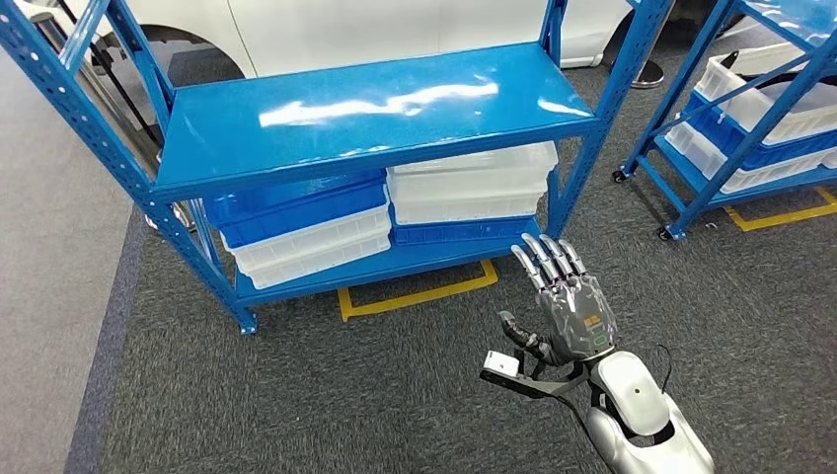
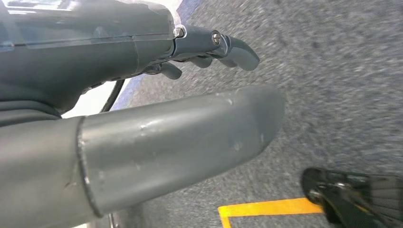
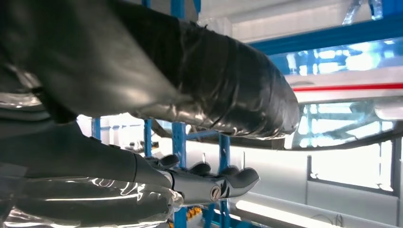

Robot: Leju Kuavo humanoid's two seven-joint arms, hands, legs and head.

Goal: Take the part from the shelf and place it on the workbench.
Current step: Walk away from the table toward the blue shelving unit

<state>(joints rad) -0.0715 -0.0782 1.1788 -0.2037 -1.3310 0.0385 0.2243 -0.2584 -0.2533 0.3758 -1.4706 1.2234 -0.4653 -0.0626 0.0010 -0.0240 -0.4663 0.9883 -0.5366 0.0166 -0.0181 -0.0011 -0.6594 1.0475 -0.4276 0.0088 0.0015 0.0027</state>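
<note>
The right hand point(image 1: 568, 301) is raised in front of the blue shelf point(image 1: 365, 114), its fingers point(image 1: 549, 259) stretched out straight and apart, holding nothing. It stands near the shelf's right front post without touching it. In the right wrist view the same hand point(image 3: 204, 183) appears with its fingers extended beside blue uprights.

The left hand point(image 2: 157, 114) hangs over grey carpet point(image 2: 342, 85), beside a strip of yellow floor tape point(image 2: 266, 207). Its thumb lies straight and its dark fingers point(image 2: 228, 47) are only slightly bent, with nothing between them.

The shelf has two boards in sight. The upper board is bare and shiny. The lower board carries two stacks of trays: the left stack point(image 1: 301, 227) has blue trays above white ones, the right stack point(image 1: 469, 188) has white trays above a blue one. Which item is the part cannot be told from these views. A second blue shelf point(image 1: 760, 109) with white and blue trays stands to the right, well apart.
</note>
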